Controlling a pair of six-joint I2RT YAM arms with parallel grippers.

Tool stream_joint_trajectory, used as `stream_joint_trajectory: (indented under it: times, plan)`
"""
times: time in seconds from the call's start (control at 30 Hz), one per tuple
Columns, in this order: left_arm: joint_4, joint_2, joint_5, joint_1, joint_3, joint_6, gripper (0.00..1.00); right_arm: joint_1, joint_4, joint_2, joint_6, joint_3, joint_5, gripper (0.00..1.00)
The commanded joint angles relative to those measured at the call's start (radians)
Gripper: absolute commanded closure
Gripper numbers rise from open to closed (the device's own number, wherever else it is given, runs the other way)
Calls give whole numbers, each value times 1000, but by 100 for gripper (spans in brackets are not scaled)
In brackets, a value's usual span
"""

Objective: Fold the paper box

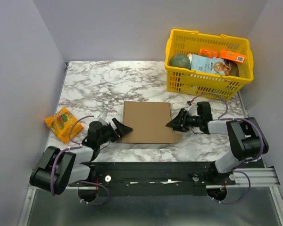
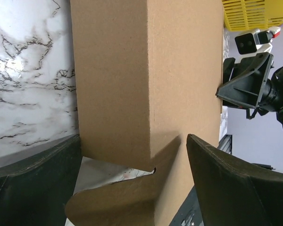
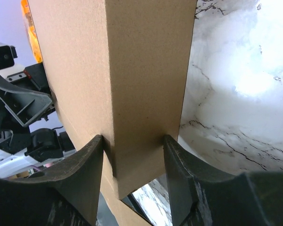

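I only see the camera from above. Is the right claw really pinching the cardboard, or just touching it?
Observer: Pinching. Its wrist camera shows the right gripper pressing both sides of the paper box.
Child: And the other claw?
Observer: The left gripper stands wide open around a box corner and is not squeezing it.
Child: Are any bits not folded?
Observer: Yes, a rounded flap lies loose between the left gripper's fingers.

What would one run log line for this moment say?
paper box: partly folded | left end effector: open around its left end | right end effector: clamped on its right end
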Motion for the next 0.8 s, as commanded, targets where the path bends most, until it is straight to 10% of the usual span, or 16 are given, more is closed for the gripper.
stream_joint_trajectory:
  times: [0.0,0.33,0.57,0.77]
  plan:
    - [60,8,47,5,17,4,5,-11,-153,36,-47,-58,151,73]
    - [137,39,82,4,46,-33,43,-9,-136,10,-68,-64,134,69]
    - [60,-2,130,5,99,-74,52,38,-245,-244,-217,-15,200,18]
    - [-133,-90,133,8,167,-53,56,290,-348,-487,-364,53,524,7]
